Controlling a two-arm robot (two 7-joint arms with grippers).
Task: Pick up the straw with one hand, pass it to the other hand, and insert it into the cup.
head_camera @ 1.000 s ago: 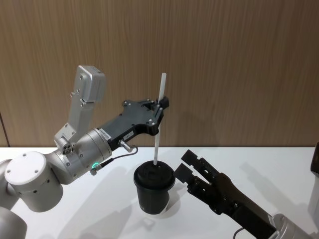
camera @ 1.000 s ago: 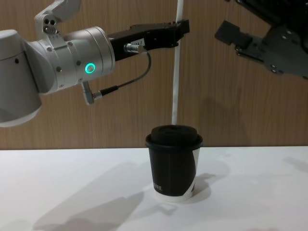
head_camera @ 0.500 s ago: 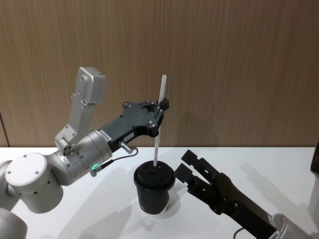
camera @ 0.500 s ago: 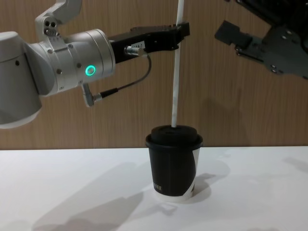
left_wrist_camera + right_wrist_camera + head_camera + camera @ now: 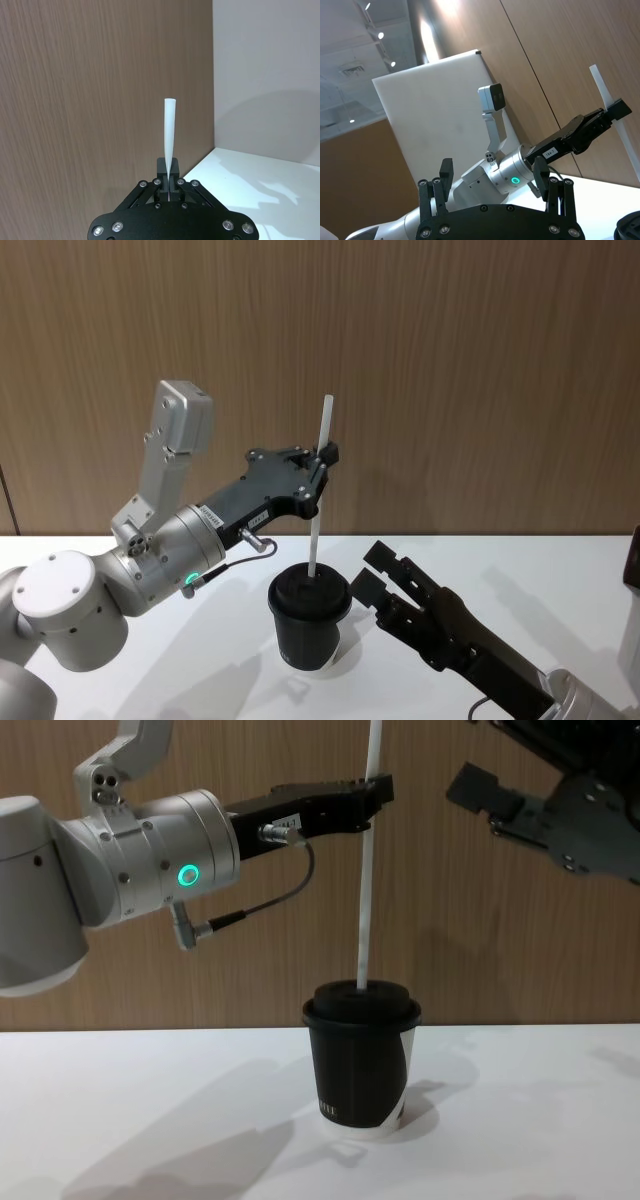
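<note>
The straw (image 5: pixel 318 499) stands almost upright in my left gripper (image 5: pixel 322 466), its long axis running straight up and down with only a slight lean. Its lower end meets the top of the cup's domed lid (image 5: pixel 361 999), right at the middle, and its upper end points at the ceiling, well above my fingers. From the chest, the straw (image 5: pixel 367 860) rises from the lid and runs past the top edge of the view. My left fingers are pinched together on the straw about a third of the way down from its top; in my left wrist view the straw (image 5: pixel 168 144) sticks out from between the two closed pads.

The cup (image 5: pixel 309 625) sits on the white table (image 5: pixel 200 660), upright, directly under the straw. My right gripper (image 5: pixel 377 574) hovers just beside the cup, off to its right, fingers spread apart and holding nothing.
</note>
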